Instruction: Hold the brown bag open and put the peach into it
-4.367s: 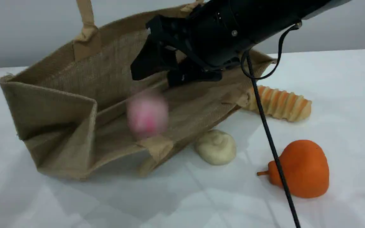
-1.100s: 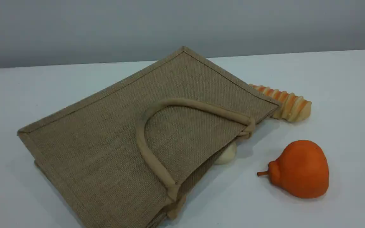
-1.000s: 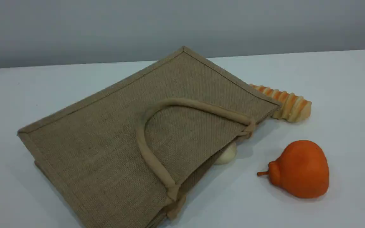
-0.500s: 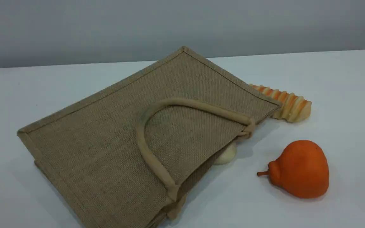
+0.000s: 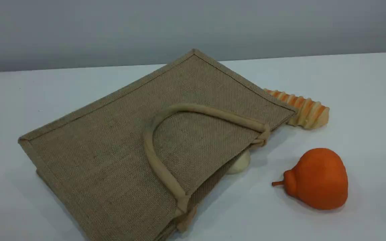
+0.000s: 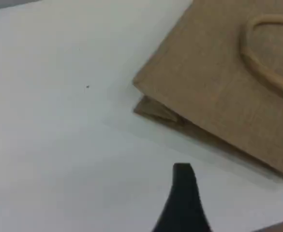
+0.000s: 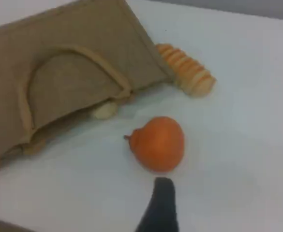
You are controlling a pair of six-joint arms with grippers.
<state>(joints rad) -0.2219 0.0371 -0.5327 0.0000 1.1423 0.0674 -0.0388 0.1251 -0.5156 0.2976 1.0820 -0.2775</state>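
Observation:
The brown bag lies flat on its side on the white table, its mouth toward the right front and pressed nearly closed. One beige handle rests in an arc on its top face. The peach is hidden from every view. Neither arm shows in the scene view. The left wrist view has the bag up and to the right, apart from my left gripper's dark fingertip. My right gripper's fingertip is high above the table, well away from the orange fruit, with the bag farther off. Both grippers are open and hold nothing.
A cream bun is half tucked under the bag's mouth edge. An orange pear-shaped fruit sits at the front right, and a ridged orange-and-cream bread lies behind the bag's right corner.
Nothing has moved over the last second. Several seconds ago the bag stood held open under an arm with the peach dropping in; now it lies flat and the arms are gone from the scene view.

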